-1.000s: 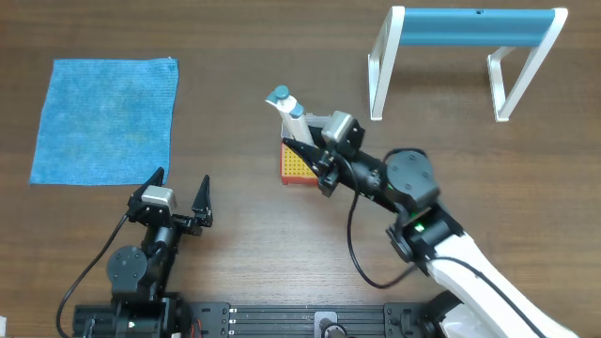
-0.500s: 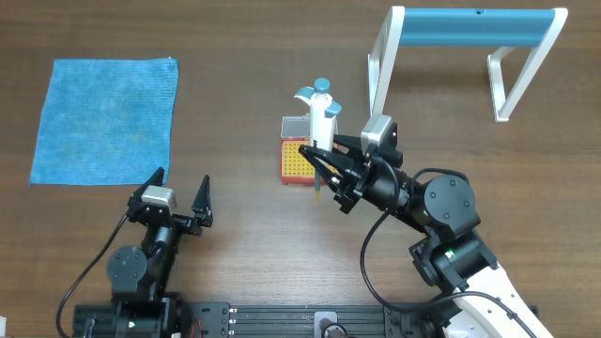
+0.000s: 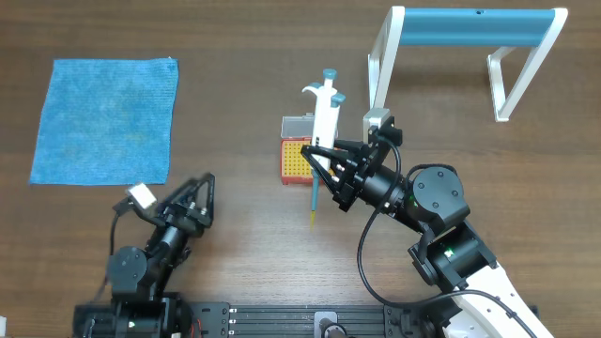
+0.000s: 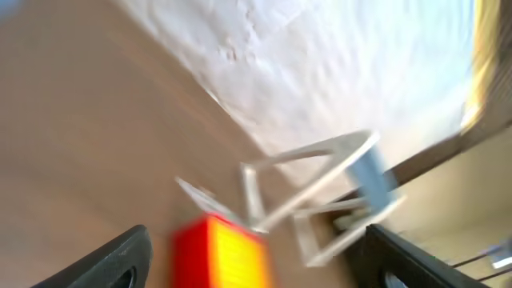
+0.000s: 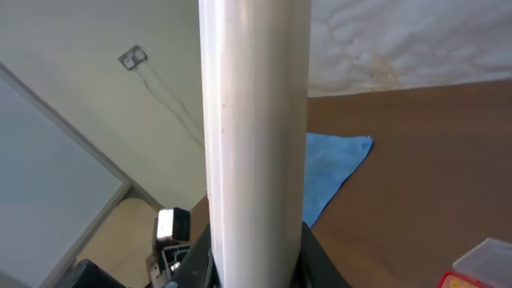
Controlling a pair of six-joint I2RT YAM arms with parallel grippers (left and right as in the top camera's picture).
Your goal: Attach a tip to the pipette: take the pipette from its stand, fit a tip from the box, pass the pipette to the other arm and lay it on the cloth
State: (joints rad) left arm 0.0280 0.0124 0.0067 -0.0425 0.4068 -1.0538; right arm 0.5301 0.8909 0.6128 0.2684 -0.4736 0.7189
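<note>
- The right fingers [image 3: 336, 147] are clamped on the lower body of the white pipette with the blue plunger cap [image 3: 325, 117], just right of the middle of the top view. A second ago the pipette leaned left over the box; now it stands close to upright in the frame.
- A slim yellow tip [image 3: 313, 205] now sits on the pipette's end, pointing at the bottom of the frame, clear of the red box of yellow tips [image 3: 295, 164] beside it. Fitting the tip looks done.
- The left fingers [image 4: 112, 260] are spread wide with nothing between them. In the lower left of the top view this arm has turned its wrist from facing up the frame to facing right, towards the box and the pipette.
- That turn reads as the start of the hand-over, which is still to come.
- The blue cloth [image 3: 105, 120] lies bare at the upper left of the brown table [image 3: 235, 75], and the white stand with the blue bar [image 3: 470, 26] at the upper right holds nothing.
</note>
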